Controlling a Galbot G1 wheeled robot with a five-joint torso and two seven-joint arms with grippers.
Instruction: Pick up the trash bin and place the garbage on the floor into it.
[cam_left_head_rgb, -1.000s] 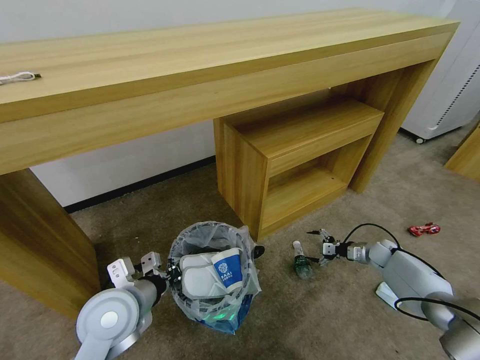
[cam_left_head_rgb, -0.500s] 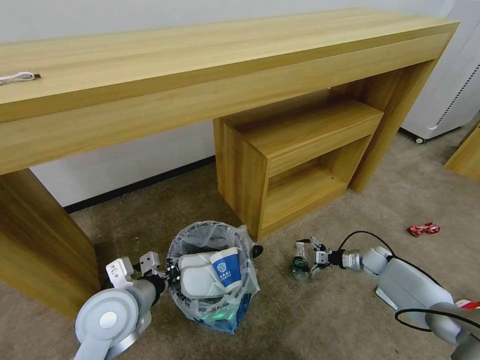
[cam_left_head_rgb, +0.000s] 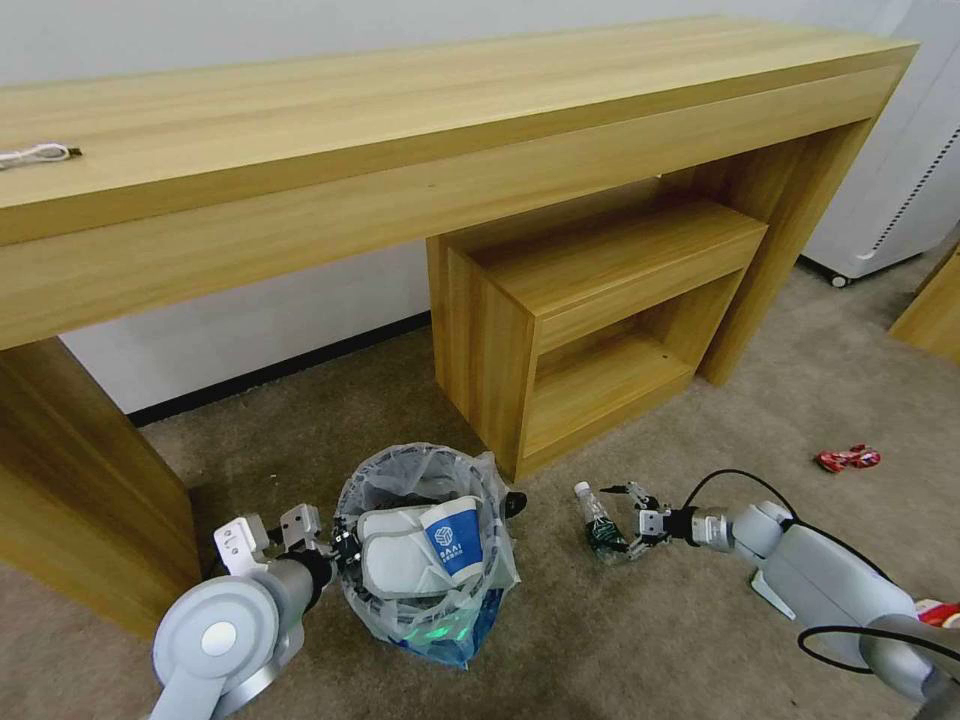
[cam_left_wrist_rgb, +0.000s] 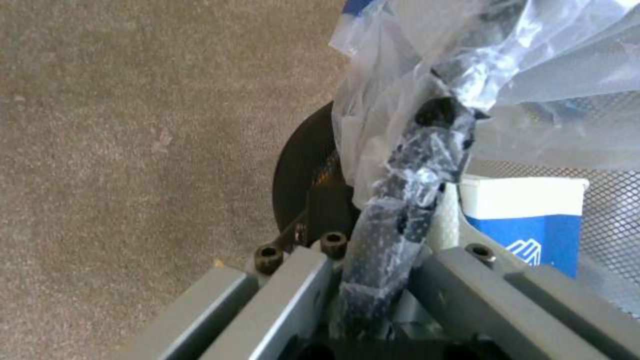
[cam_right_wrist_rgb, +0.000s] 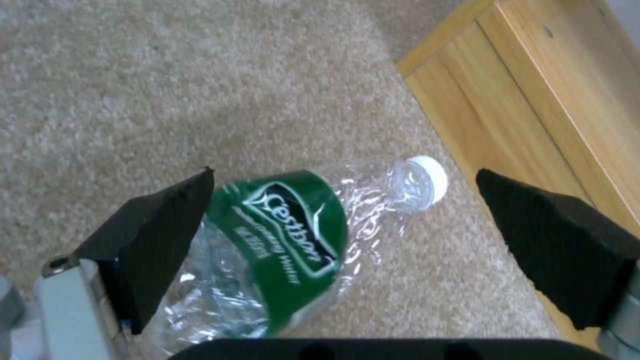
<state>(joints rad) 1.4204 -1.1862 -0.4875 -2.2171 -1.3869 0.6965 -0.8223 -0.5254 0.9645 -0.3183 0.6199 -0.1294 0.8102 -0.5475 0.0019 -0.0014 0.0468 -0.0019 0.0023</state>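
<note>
The crushed water bottle (cam_right_wrist_rgb: 287, 250) lies on the carpet (cam_left_head_rgb: 700, 620) between the right gripper's (cam_left_head_rgb: 622, 520) spread fingers; the left gripper (cam_left_wrist_rgb: 380, 280) clamps the trash bin (cam_left_head_rgb: 425, 545) rim.

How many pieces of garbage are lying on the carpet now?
4: a crushed plastic bottle between the right gripper's open fingers, a red wrapper farther right, a white piece beside the right arm, and a red-and-white piece at the right edge of the head view. More may be hidden.
</note>
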